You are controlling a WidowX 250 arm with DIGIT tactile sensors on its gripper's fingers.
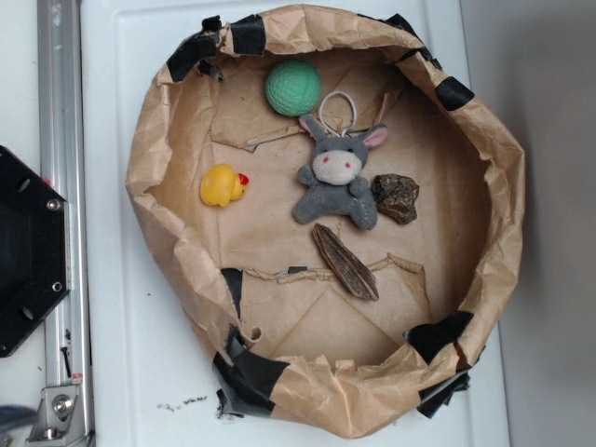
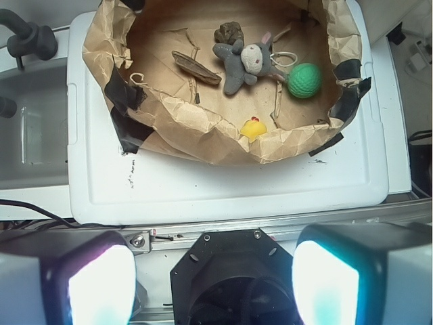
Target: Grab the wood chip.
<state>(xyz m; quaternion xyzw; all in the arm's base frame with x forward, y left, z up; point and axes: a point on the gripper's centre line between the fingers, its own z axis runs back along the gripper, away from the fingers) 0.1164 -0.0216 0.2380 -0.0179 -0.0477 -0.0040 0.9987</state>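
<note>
We count five loose things inside one crumpled brown-paper nest (image 1: 158,149) patched with black tape, which sits on a white counter (image 1: 121,354). Going left to right in the exterior view: one yellow rubber duck (image 1: 223,184), one green textured ball (image 1: 292,88), one grey plush donkey (image 1: 337,179) with pink ears and a white loop at its head, one long flat dark-brown wood chip (image 1: 344,261), and one dark rough chunky lump (image 1: 397,197).

In the wrist view the paper wall covers most of the duck, so only its yellow top shows, and the nest's far rim is cut off by the frame edge. The small specks on the counter below the nest are too small for us to identify.

The wood chip lies flat on the nest floor just below the donkey's feet and apart from the lump. Its long axis runs diagonally, one pointed end up-left toward the donkey, the other down-right.

Our tool (image 2: 213,284) hangs well back from the nest over the counter's edge, its two pale fingers (image 2: 101,288) spread wide with nothing between them.
</note>
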